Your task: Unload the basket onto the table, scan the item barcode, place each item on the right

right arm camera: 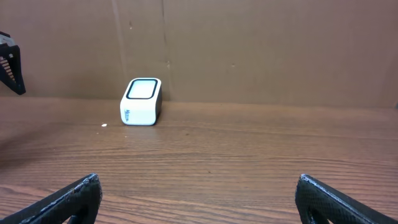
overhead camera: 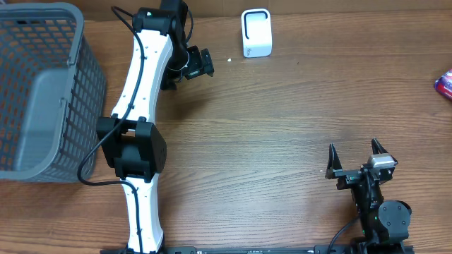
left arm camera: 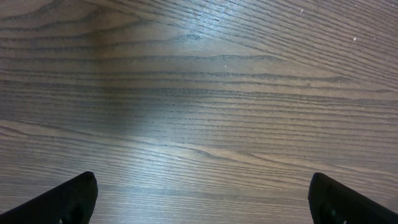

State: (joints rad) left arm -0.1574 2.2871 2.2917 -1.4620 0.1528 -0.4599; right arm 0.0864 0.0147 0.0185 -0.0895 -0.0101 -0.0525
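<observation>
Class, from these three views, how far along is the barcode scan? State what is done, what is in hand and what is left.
Done: nothing visible. The packet, only partly in view at the table's right edge, lies untouched, well apart from the scanner. In hand: nothing; the left hand and right hand are both open and empty. Left: grasp the packet and show its barcode to the scanner.

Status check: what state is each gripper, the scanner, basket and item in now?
left gripper: open, empty.
right gripper: open, empty.
scanner: upright, nothing in front of it.
basket: upright, at the table's left edge.
item: lying at the right edge, partly out of frame, untouched.
</observation>
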